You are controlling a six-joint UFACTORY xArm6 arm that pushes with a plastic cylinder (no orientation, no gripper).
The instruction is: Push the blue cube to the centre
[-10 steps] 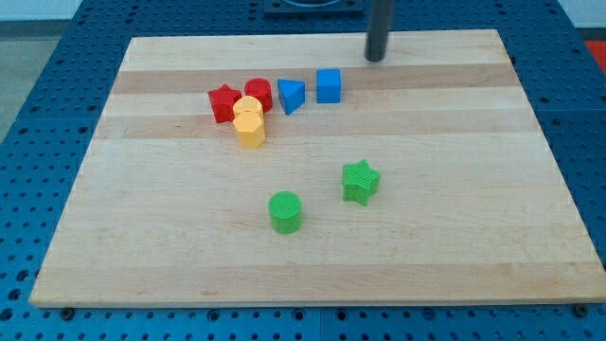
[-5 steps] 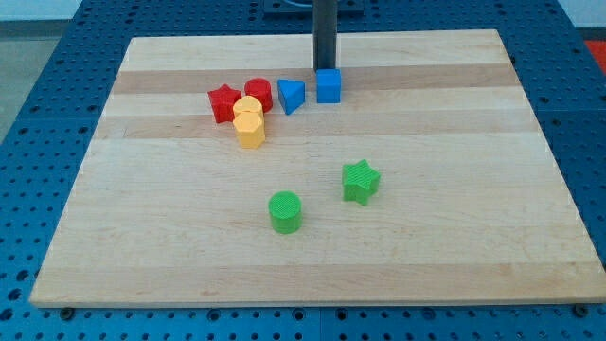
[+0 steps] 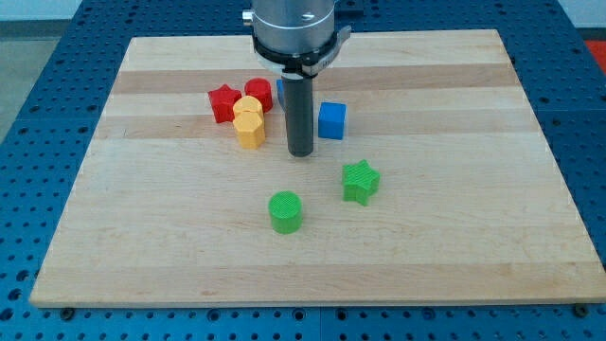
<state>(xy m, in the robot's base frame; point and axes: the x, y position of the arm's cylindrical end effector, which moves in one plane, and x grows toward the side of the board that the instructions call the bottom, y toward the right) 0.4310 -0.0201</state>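
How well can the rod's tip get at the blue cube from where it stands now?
Probably yes. My tip stands just to the view's left of the blue cube, slightly lower, with only bare board between them. The green star lies lower, out of the way.

One raised camera looks down at a slant across the whole wooden board [image 3: 454, 246] from its near edge.

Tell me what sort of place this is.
Probably a robotics lab bench: a wooden board lies on a blue perforated table, small coloured blocks such as the blue cube lie on it, with my tip beside that cube.
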